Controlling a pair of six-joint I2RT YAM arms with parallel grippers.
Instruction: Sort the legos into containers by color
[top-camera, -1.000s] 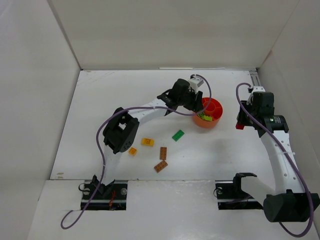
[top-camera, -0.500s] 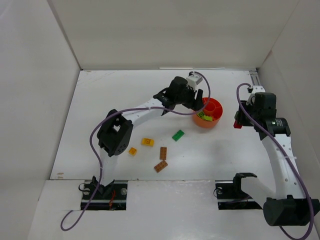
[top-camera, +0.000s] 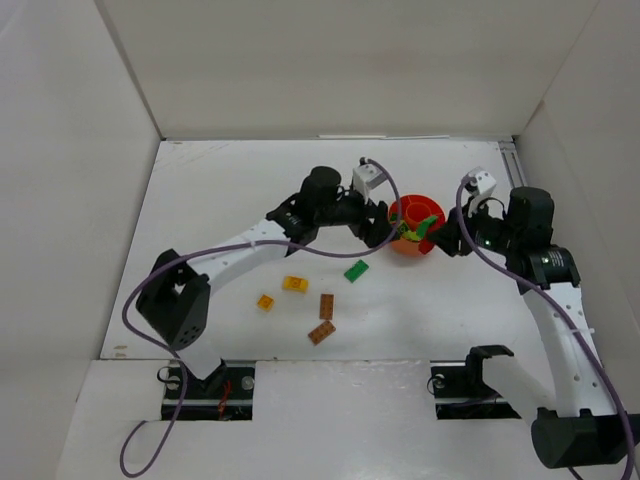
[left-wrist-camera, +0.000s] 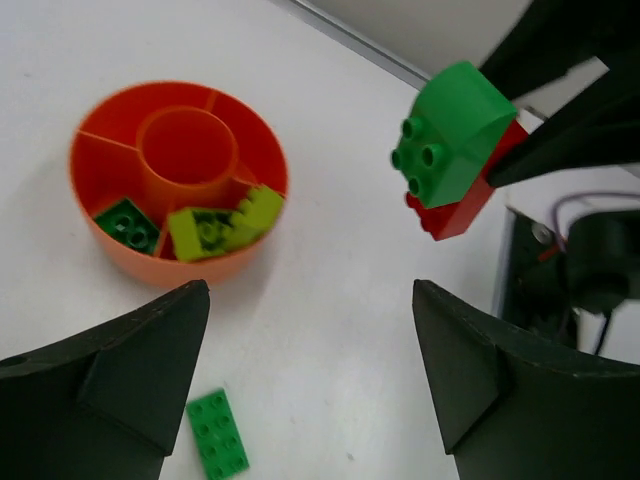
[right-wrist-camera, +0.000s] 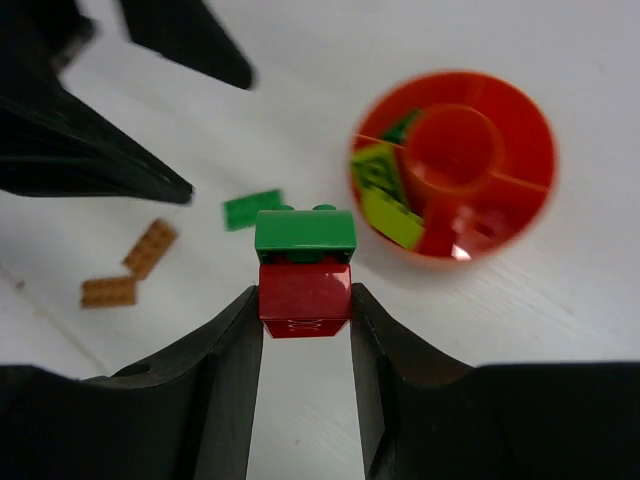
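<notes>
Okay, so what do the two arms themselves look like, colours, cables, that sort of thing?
Both match: the left arm and right arm have white links between chunky black joints. A purple cable loops along each, and a small white camera block sits at each wrist. The jaws are plain black tapered wedges. I can't read any markings.

White table (top-camera: 230, 200) fills the middle, evenly lit with only soft shadows. Plain white back wall (top-camera: 340, 60) stands behind, white left panel (top-camera: 60, 200) and right panel (top-camera: 600, 150) close the sides, and a white ledge (top-camera: 340, 420) runs along the near edge.
</notes>
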